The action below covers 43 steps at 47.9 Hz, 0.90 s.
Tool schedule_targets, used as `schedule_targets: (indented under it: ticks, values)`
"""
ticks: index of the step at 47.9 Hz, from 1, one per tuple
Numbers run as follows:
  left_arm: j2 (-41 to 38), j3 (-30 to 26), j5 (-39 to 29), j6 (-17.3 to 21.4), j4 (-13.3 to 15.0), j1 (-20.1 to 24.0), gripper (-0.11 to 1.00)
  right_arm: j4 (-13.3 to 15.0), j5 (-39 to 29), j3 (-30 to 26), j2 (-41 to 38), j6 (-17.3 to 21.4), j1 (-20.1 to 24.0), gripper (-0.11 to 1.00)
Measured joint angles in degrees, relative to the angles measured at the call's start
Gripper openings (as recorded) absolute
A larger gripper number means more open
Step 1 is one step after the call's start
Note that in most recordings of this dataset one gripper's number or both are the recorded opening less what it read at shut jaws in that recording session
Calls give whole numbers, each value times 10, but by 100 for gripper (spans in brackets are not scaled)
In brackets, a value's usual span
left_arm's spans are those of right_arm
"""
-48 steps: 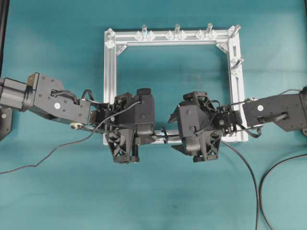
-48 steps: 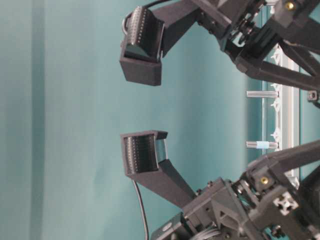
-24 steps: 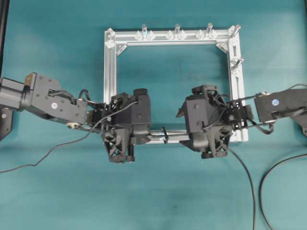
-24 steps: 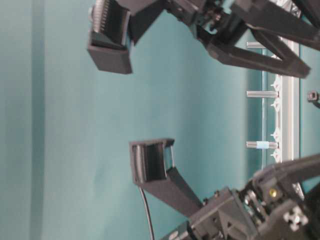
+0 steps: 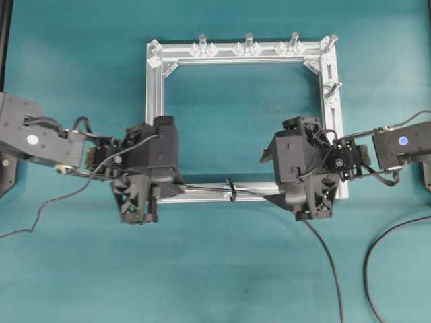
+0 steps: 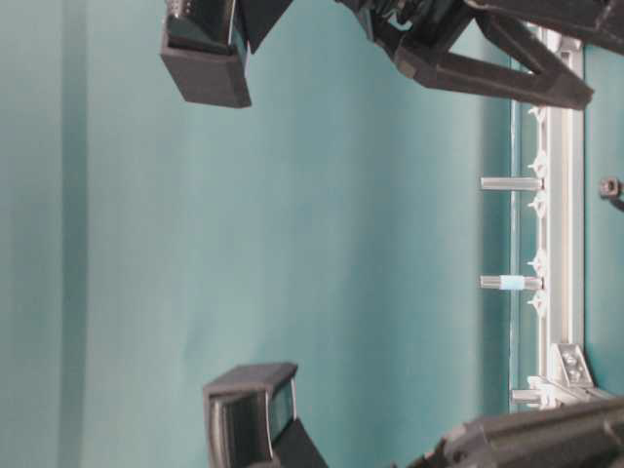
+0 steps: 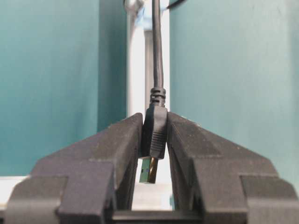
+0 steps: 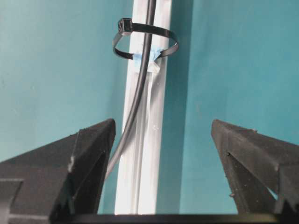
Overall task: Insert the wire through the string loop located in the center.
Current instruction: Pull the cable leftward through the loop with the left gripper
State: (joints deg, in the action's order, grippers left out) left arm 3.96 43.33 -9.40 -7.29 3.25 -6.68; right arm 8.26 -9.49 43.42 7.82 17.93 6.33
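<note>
Between your left gripper's (image 7: pixel 154 154) jaws sits the wire's (image 8: pixel 140 79) plug, clamped; its cable runs straight ahead through the string loop (image 8: pixel 145 39) toward your wide-open right gripper (image 8: pixel 161 154).

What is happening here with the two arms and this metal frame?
The left gripper is shut on the gold-tipped plug end of the thin black wire. The wire already passes through the small black string loop taped with blue to the silver frame bar. The right gripper is wide open and holds nothing.
</note>
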Motion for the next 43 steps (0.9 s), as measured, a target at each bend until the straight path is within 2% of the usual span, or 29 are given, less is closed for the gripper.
schedule_targets:
  ticks: [23, 35, 43]
  values:
    - [54, 66, -9, -1, 0, 0, 18, 0, 0, 0, 0, 11, 0, 83]
    - [92, 105, -18, -27, 0, 1, 18, 0, -1, 0, 0, 11, 1, 83]
    - [112, 121, -19, -29, 0, 0, 18, -1, -1, 0, 0, 11, 1, 83]
